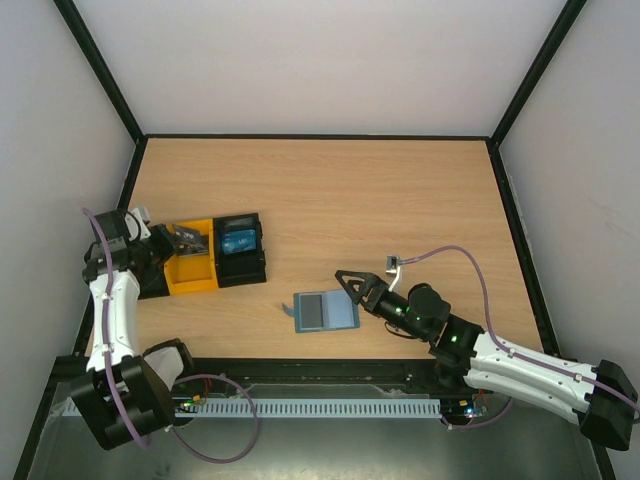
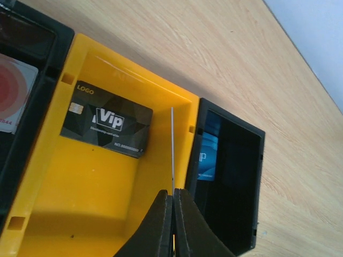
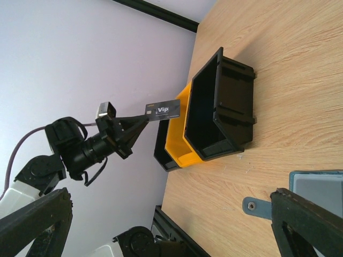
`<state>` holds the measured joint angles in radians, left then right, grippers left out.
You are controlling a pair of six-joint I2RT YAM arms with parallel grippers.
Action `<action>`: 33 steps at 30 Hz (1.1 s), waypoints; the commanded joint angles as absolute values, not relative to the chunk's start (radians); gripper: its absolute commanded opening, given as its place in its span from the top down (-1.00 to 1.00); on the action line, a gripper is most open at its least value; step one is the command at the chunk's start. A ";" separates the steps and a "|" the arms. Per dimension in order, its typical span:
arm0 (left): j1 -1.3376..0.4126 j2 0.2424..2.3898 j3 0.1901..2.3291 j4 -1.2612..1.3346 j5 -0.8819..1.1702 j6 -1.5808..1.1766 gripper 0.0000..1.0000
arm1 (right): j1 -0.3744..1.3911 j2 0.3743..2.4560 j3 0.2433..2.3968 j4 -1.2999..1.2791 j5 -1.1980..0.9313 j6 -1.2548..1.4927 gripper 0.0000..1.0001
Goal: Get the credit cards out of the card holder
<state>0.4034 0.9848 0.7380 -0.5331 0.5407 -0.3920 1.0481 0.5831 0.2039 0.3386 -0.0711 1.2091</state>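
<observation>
The teal-blue card holder lies flat on the table, its paler inner panel up and its small tab pointing left. My right gripper stands open at the holder's right edge, with nothing between its jaws; the right wrist view shows both fingers. Over the yellow tray, my left gripper is shut on a black Vip credit card, which appears edge-on as a thin white line in the left wrist view. Another black Vip card lies flat inside the yellow tray.
A black tray to the right of the yellow one holds a blue card. Another black tray on the far side of the yellow one holds a red and white card. Walls close in the table on three sides.
</observation>
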 commanded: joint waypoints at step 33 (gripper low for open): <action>0.331 1.303 0.751 -0.388 0.471 -0.371 0.89 | 1.055 0.599 0.175 0.360 -0.025 1.191 -0.96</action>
